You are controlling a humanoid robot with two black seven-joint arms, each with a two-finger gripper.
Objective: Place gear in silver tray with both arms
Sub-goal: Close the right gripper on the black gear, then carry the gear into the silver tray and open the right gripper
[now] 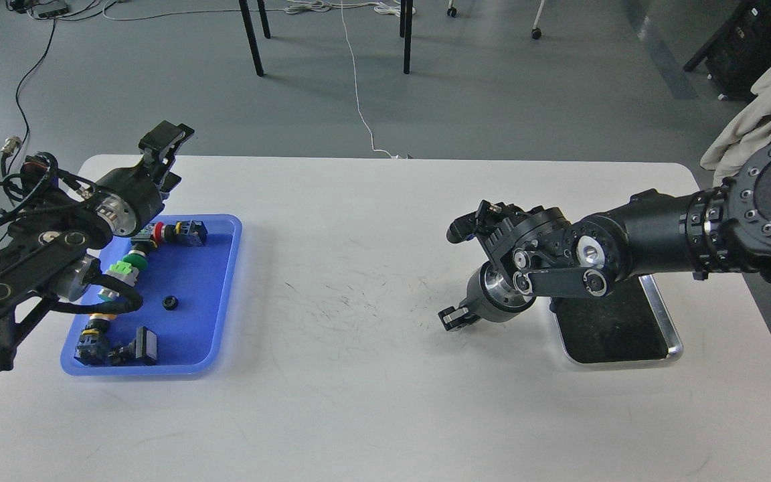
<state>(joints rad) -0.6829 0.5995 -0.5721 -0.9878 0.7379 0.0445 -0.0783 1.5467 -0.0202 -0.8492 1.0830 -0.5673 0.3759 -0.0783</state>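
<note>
The silver tray point(666, 314) lies flat at the right side of the white bench point(372, 402), its polished rim with rounded corners framing a dark, reflective bottom; its far end is hidden under the right arm point(653, 231). The gear point(170, 302), a small black ring-shaped piece, lies flat in the blue tray point(225, 294) at the left, on bare blue floor; the left arm point(51, 248) reaches over that tray's left edge; gear and silver tray sit well apart.

Polished metal silver tray point(672, 328); scuffed table point(359, 314)
</note>
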